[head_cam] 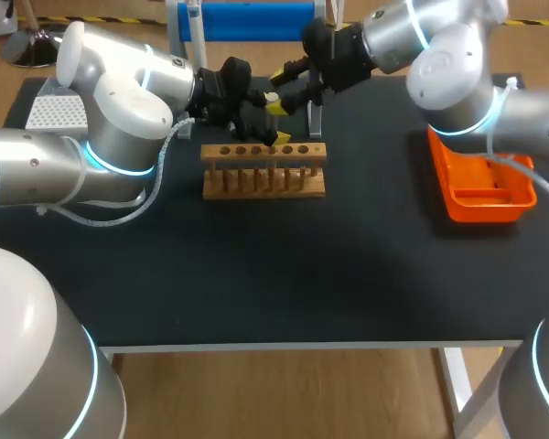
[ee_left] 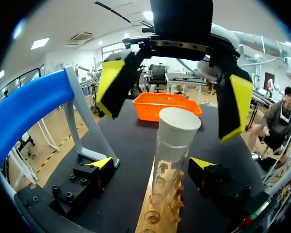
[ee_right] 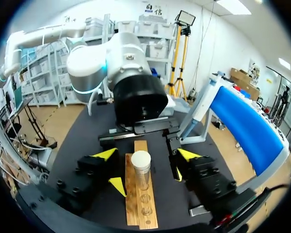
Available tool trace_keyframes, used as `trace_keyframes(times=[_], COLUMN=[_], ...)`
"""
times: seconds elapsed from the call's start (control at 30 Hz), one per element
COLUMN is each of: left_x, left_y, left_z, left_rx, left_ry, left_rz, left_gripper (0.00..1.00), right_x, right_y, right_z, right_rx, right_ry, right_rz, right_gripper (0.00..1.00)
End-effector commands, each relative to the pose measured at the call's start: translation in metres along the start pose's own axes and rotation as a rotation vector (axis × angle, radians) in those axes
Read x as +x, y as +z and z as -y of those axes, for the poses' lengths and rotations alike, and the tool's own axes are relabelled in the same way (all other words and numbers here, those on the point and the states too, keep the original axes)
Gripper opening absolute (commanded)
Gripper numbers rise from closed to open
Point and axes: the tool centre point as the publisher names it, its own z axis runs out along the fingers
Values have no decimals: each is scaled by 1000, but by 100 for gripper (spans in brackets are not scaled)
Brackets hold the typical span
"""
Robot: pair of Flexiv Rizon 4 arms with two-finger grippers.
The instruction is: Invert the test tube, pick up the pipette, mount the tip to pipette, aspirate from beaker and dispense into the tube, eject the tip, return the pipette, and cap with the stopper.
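A clear test tube (ee_left: 170, 150) with a white stopper (ee_left: 179, 124) on top stands upright in the wooden rack (head_cam: 263, 174). My left gripper (ee_left: 152, 164) is open, one yellow tip on either side of the tube's lower part, apart from it. My right gripper (ee_right: 146, 155) hangs over the same tube (ee_right: 141, 175), open, its big yellow pads (ee_left: 114, 85) wide on both sides of the stopper (ee_right: 140, 159) and not touching it. In the head view both grippers meet just behind the rack, left gripper (head_cam: 276, 126) below right gripper (head_cam: 279, 87), and they partly hide the tube.
An orange tray (head_cam: 483, 187) lies at the table's right. A white tip box (head_cam: 55, 112) sits at the far left. A blue-topped stand (head_cam: 247, 20) rises at the back, just behind the grippers. Several other holes of the rack (ee_right: 144, 211) stand free.
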Motion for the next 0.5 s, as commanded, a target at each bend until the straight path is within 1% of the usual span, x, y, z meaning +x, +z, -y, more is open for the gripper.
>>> trace_keyframes(times=[0.03, 0.1, 0.2, 0.27, 0.3, 0.33, 0.37, 0.4, 0.47, 0.5], left_x=[0, 0, 0, 0, 0, 0, 0, 0, 0, 0], left_y=[0, 0, 0, 0, 0, 0, 0, 0, 0, 0], left_z=[-1, -1, -1, -1, -1, -1, -1, -1, -1, -1], left_rx=[1, 1, 1, 1, 1, 1, 1, 1, 1, 1], left_ry=[1, 1, 1, 1, 1, 1, 1, 1, 1, 1], left_rz=[0, 0, 0, 0, 0, 0, 0, 0, 0, 0], left_gripper=[100, 100, 100, 100, 100, 100, 100, 100, 100, 100], right_x=[2, 2, 1, 2, 2, 2, 2, 2, 3, 3], right_y=[-14, -18, -21, -23, -23, -24, -24, -25, -25, -25], right_z=[3, 2, 0, -2, -3, -4, -6, -8, -11, -13], right_rx=[-110, -161, -216, -269, -287, -304, -331, -348, -376, -398], right_ry=[3, 17, 29, 40, 42, 44, 47, 40, 38, 37], right_rz=[-18, -34, -44, -66, -72, -79, -87, -88, -99, -100], right_gripper=[100, 100, 100, 100, 96, 87, 61, 39, 0, 0])
